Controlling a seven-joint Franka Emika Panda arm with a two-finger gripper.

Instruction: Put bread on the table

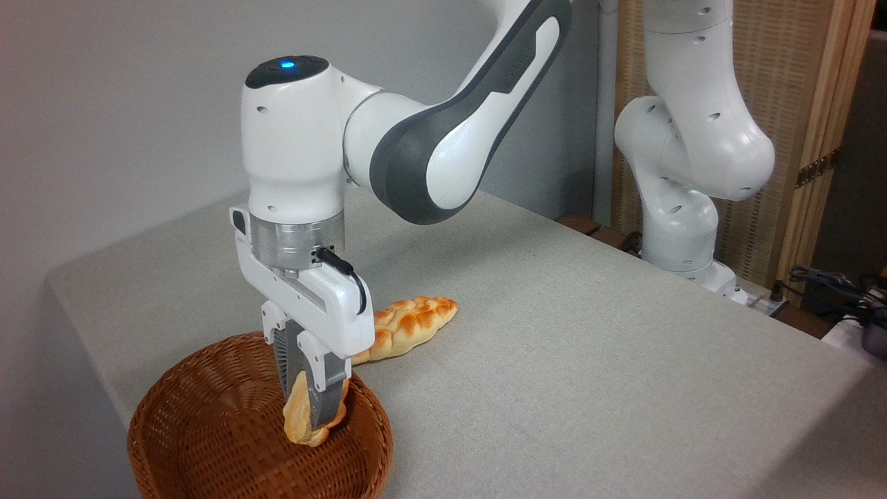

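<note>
The grey table [589, 360] fills most of my frame, with the wicker basket [208, 443] at lower left and a braided loaf [409, 326] lying just behind it. My claw [312, 402] is clamped on the bread [299, 419], squeezing it thin inside the basket; I judge so soft a bun could slip out or catch the rim if I swing right too low.

bread [299, 419]: small pale-golden bun, squeezed thin, still down in the basket
table [589, 360]: flat, light grey woven cloth
</note>
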